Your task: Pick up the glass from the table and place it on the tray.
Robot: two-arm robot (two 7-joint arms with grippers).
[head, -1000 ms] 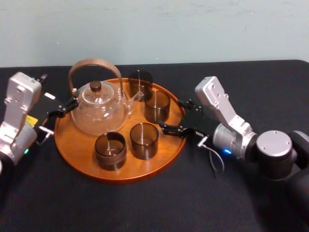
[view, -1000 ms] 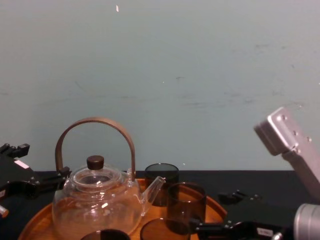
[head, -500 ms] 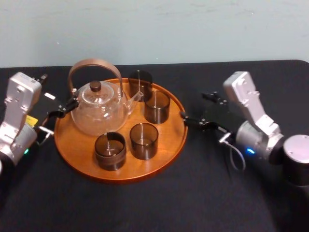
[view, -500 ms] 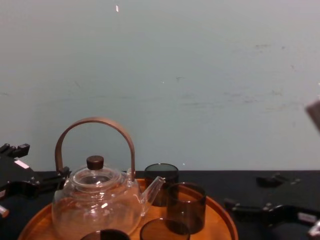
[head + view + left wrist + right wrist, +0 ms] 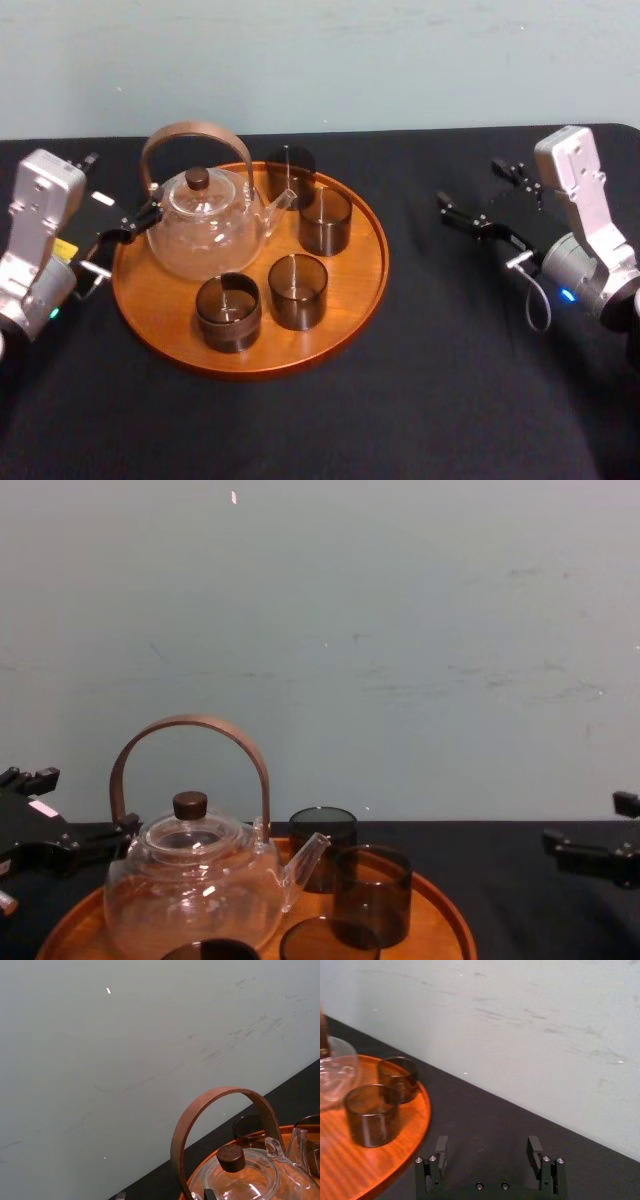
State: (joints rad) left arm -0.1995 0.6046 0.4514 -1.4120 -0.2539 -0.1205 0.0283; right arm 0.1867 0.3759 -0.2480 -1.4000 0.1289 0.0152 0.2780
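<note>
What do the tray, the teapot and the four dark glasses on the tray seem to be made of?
The tray looks like wood with a smooth orange-brown finish: grain lines show. The teapot seems clear glass, see-through with glints; its handle and lid knob look wooden. The glasses seem dark tinted glass, also see-through.

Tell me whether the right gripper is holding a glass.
No: the right gripper stands open and empty over the table, beside the tray.
</note>
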